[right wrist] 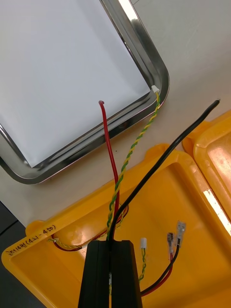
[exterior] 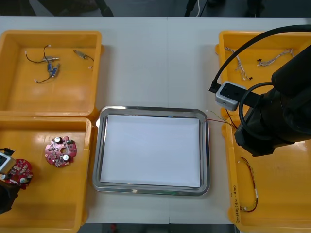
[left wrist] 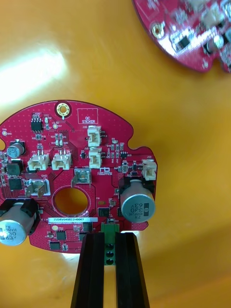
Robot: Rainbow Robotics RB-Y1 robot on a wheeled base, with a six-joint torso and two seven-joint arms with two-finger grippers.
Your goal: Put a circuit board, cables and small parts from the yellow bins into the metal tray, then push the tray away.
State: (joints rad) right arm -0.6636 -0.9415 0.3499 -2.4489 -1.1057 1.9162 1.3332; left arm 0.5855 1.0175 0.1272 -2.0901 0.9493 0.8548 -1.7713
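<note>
Left fingers [left wrist: 91, 274] on board [left wrist: 72, 139], second board [left wrist: 192, 29] beside.

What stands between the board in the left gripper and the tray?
Only low things: the second board and the bin wall lie between the board in the left gripper and the tray. Lifted over them, it seems to meet nothing else.
</note>
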